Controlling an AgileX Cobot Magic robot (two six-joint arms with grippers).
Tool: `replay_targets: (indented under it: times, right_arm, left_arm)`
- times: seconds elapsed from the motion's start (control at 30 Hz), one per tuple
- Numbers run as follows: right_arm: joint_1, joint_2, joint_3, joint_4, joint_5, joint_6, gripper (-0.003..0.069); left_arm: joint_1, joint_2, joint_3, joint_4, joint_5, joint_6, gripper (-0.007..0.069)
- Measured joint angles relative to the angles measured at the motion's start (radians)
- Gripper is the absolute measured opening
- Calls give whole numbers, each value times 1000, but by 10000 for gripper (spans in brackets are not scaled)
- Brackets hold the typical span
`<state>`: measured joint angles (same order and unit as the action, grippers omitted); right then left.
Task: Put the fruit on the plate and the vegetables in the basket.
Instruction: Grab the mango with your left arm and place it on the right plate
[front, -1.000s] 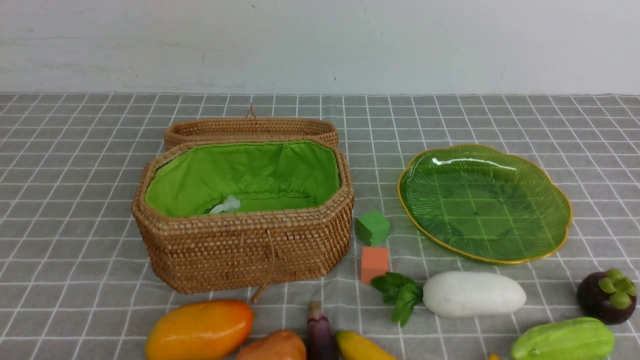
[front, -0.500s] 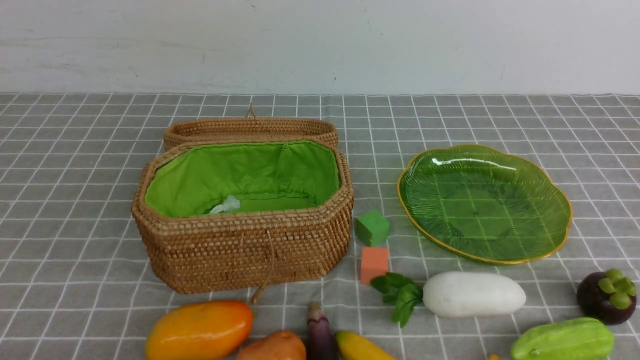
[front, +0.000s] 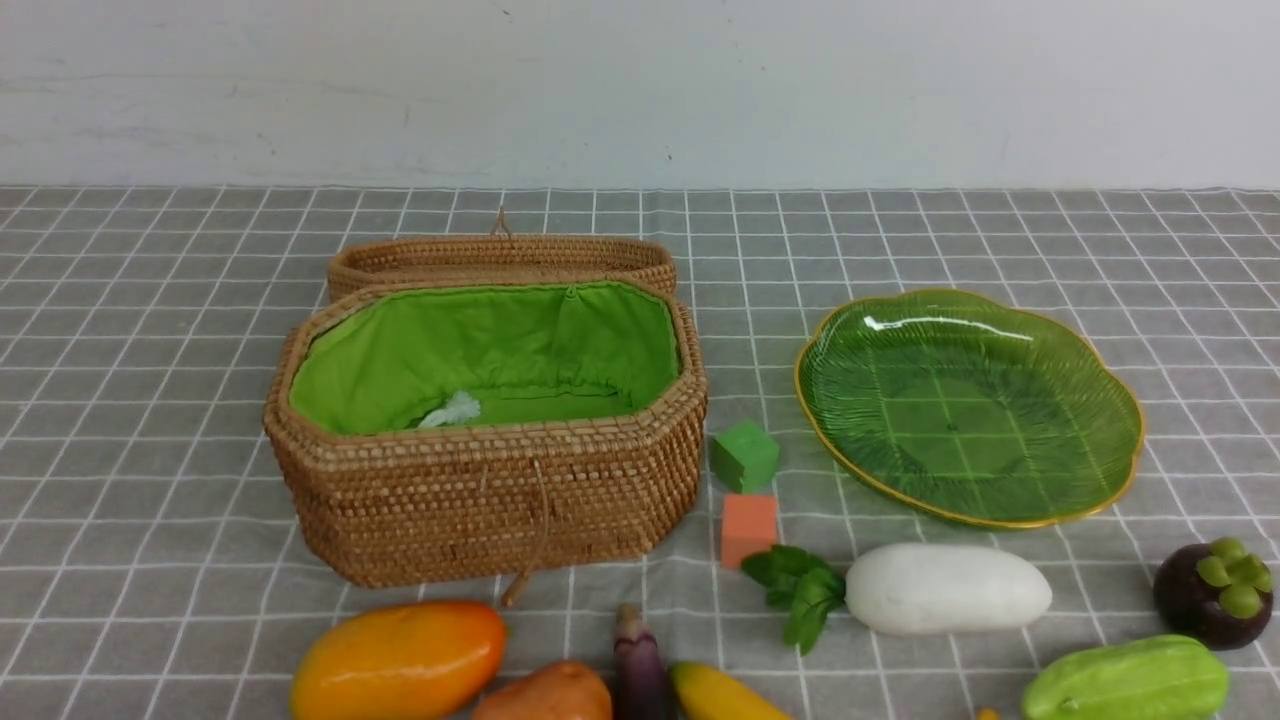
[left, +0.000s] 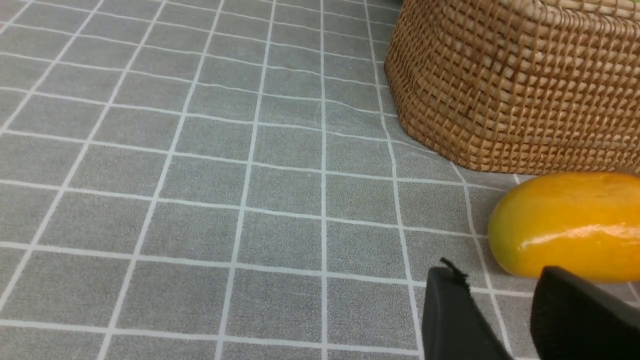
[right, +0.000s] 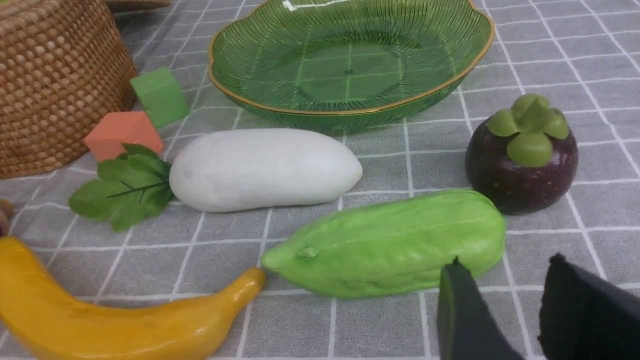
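Grey checked cloth (left: 200, 200): mango (left: 570, 225) is set past left gripper (left: 500, 282), gourd (right: 395, 245) past right gripper (right: 507, 272) (both parted, empty), probably for short reaches.

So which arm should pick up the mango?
Left. The mango lies on the robot's left, just ahead of the left gripper; the right gripper sits over by the gourd.

Grey tablecloth (front: 1000, 240), white grid lines, lay spread under the left claw (left: 500, 282) and ran on well ahead of it, lightly wrinkled. Far beyond the claw stood a plain off-white wall (front: 640, 90), faintly scuffed, meeting the cloth in a straight edge. Light was soft, even.
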<state>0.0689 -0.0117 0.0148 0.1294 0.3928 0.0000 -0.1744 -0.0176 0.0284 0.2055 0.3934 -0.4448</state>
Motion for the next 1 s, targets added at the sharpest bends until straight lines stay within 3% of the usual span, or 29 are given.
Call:
replay_targets:
  times: [0.4, 0.77, 1.0]
  right_arm:
    - [0, 0, 0, 0, 0, 0, 240]
    - [0, 0, 0, 0, 0, 0, 240]
    - [0, 0, 0, 0, 0, 0, 240]
  left_arm:
    - [0, 0, 0, 20, -20, 0, 239]
    - [0, 0, 0, -41, -506, -51, 239]
    - [0, 20, -213, -77, -393, -69, 239]
